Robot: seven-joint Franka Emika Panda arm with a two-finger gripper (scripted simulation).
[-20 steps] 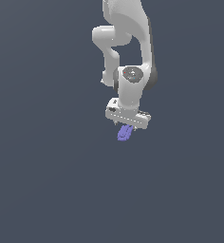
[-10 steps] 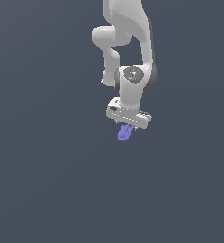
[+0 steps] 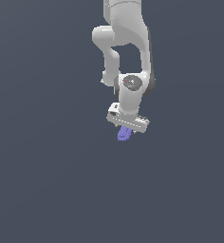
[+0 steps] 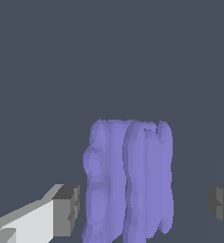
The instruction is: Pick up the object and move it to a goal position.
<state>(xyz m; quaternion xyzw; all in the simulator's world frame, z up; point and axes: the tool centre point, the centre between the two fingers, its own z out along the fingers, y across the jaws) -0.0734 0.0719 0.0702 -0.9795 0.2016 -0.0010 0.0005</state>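
Note:
The object (image 3: 124, 135) is a small violet-blue ridged lump that pokes out below the white gripper (image 3: 127, 129) in the exterior view. In the wrist view the object (image 4: 128, 180) stands lengthwise between the two dark fingertips. One fingertip (image 4: 66, 209) sits very close to the lump's side. The other fingertip (image 4: 222, 201) is apart from it, with a clear gap of grey background between them. The gripper (image 4: 144, 205) is open and straddles the object. Whether the lump rests on the surface cannot be told.
The white arm (image 3: 126, 42) reaches down from the top of the exterior view. A plain dark grey surface (image 3: 47, 190) lies all around, with no other objects or edges in view.

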